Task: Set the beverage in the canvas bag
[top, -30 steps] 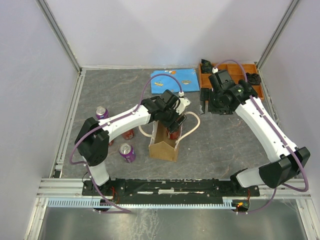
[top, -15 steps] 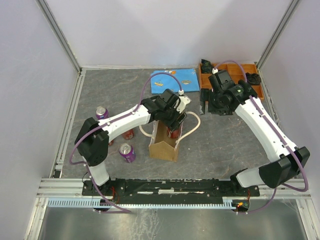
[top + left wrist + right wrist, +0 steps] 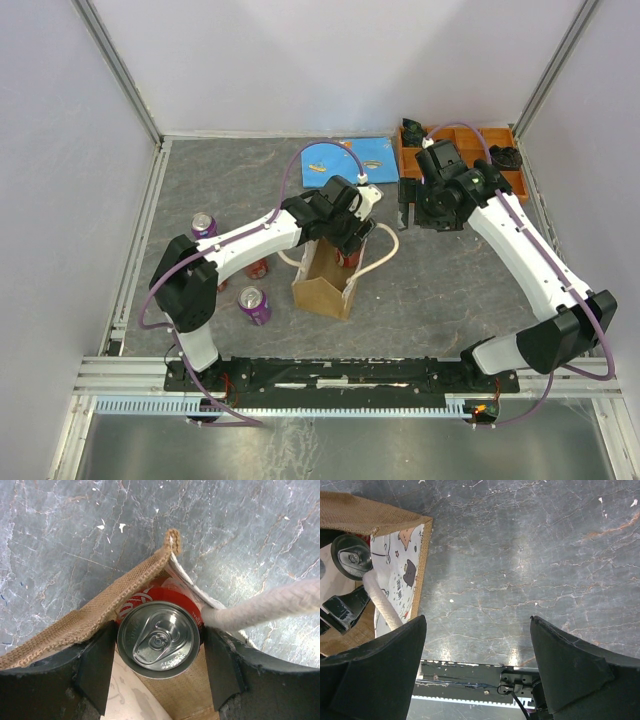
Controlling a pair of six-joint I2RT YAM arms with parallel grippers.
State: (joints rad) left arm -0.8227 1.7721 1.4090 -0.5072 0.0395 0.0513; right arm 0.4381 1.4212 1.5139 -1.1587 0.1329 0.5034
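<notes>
The tan canvas bag (image 3: 322, 290) stands open in the middle of the table, with a cream rope handle (image 3: 386, 254) hanging off its right side. My left gripper (image 3: 349, 243) reaches into the bag's far end, shut on a red beverage can (image 3: 159, 640). The can is upright with its silver top showing, pressed against the burlap wall (image 3: 100, 615). The right wrist view also shows the bag (image 3: 375, 515), its white printed patch (image 3: 402, 575) and the can's top (image 3: 352, 555). My right gripper (image 3: 405, 200) hovers right of the bag, wide open and empty (image 3: 477, 660).
Two purple cans (image 3: 204, 224) (image 3: 253, 305) and a red can (image 3: 258, 268) stand left of the bag, the red one partly under my left arm. A flat blue packet (image 3: 350, 158) lies at the back. An orange compartment tray (image 3: 470, 140) sits at the back right.
My left gripper has moved slightly toward the back with the can. The bag has shifted and tilted a little to the left. The right arm has barely moved.
</notes>
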